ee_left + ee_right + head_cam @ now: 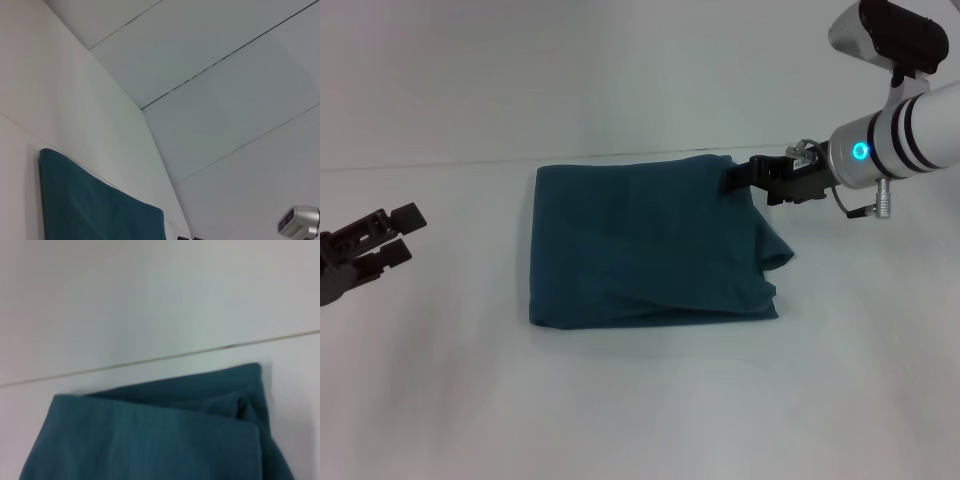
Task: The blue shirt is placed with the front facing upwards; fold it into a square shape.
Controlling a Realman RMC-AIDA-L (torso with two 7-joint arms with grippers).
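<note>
Two tools: right tool [738, 178] clamped on folded blue shirt's [640, 245] far corner, left tool [390, 232] agape, aside.

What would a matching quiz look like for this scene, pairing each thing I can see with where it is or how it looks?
Column one:
1. folded dark teal-blue cotton shirt
2. left black tool
3. right black tool
4. plain white table

Column two:
A. at the shirt's far right corner
B. lying in a roughly square shape mid-table
C. off to the robot's left, apart from the shirt
D. carrying the shirt

Pairs: 1-B, 2-C, 3-A, 4-D
</note>
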